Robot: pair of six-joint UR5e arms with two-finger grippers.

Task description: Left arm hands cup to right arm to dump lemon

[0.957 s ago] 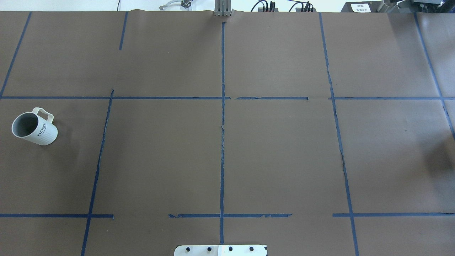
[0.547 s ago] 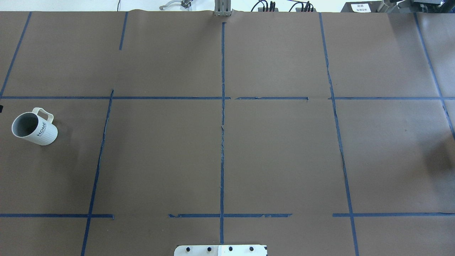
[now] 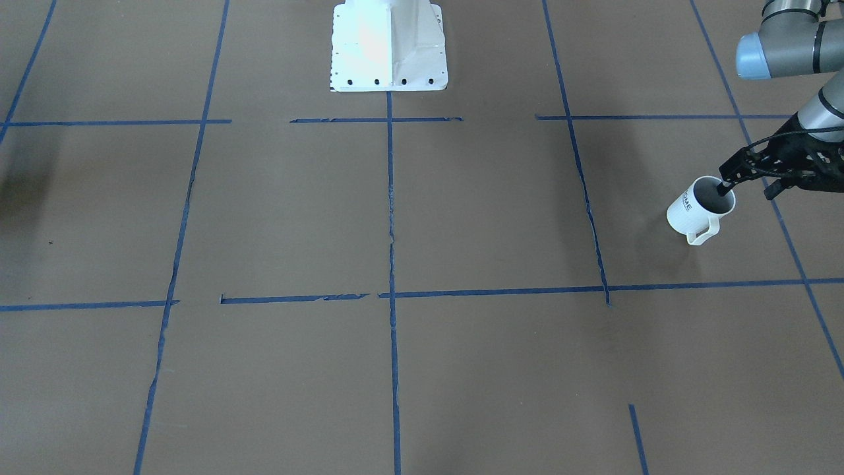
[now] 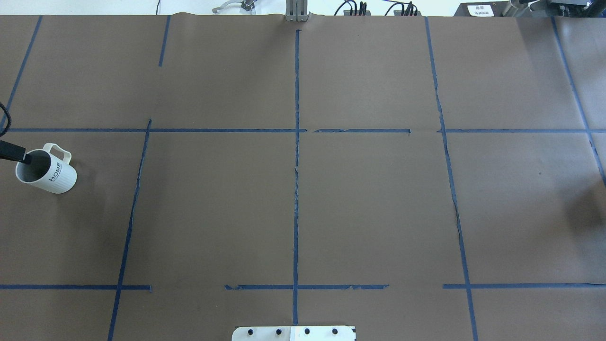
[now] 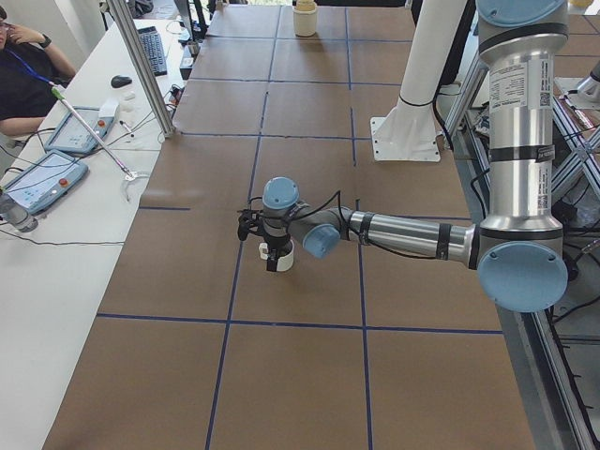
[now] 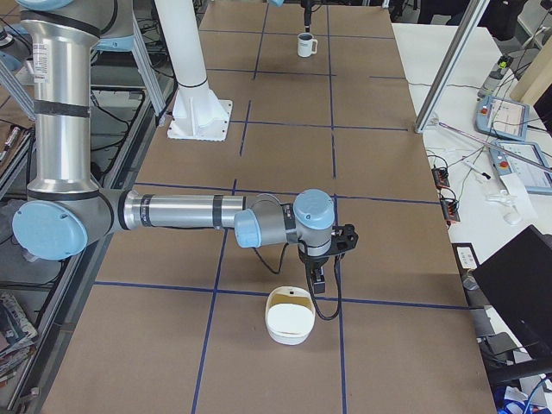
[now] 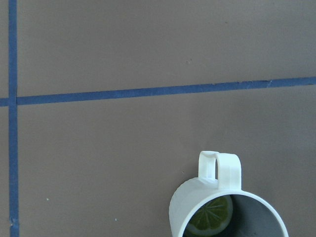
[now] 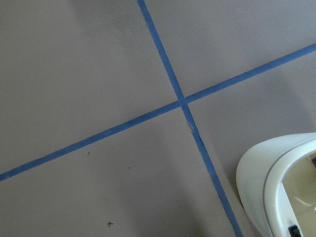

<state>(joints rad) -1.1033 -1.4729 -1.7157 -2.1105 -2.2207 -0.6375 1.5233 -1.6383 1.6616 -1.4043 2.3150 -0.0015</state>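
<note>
The white ribbed cup lettered "HOME" stands upright at the table's left end, handle toward the far side. In the left wrist view a lemon slice lies inside the cup. My left gripper is open, one finger over the cup's mouth and the other outside its rim. The overhead view shows only that one finger reaching the cup. My right gripper hangs above a white bowl at the table's other end; I cannot tell whether it is open or shut.
The white bowl sits on the brown mat by a blue tape crossing, its rim in the right wrist view. The robot's white base stands mid-table. A seated person and tablets are at a side desk.
My left gripper's finger has come in from the left edge of the overhead view and now reaches over the cup's rim. The cup has not moved.
</note>
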